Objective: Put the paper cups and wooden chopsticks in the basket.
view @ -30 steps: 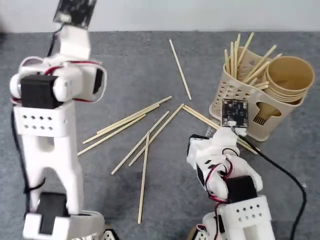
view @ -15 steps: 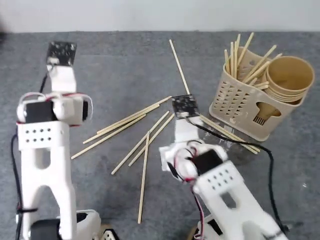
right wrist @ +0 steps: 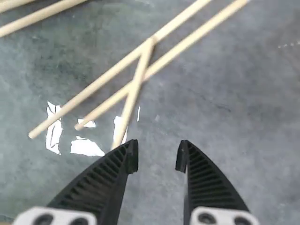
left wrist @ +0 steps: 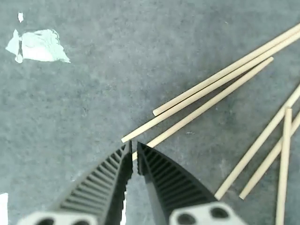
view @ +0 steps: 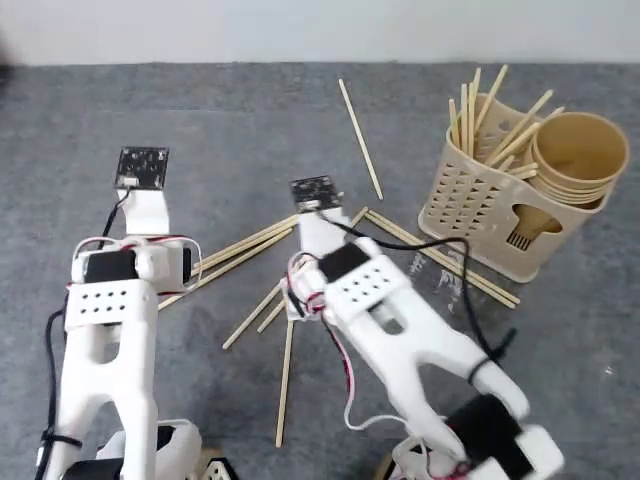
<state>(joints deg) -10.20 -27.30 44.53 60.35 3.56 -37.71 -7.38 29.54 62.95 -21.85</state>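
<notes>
left pincer (left wrist: 131, 151): jaws together, nothing clamped, tips over the near ends of 2 loose chopsticks (left wrist: 211, 89). right pincer (right wrist: 157, 157): jaws apart, nothing between them, just short of 3 crossed sticks and some white patches of glare on the grey table top.

high view: both pincers are hidden under their wrist camera boards; any print on the boards is too small to read. 9 loose chopsticks by my count, several covered in part by the right arm; 1 lies alone at 12 o'clock. basket (view: 480, 200) at 2 o'clock holds a nested stack of paper cups (view: 580, 150), number unclear, plus upright sticks that overlap too much to count.
</notes>
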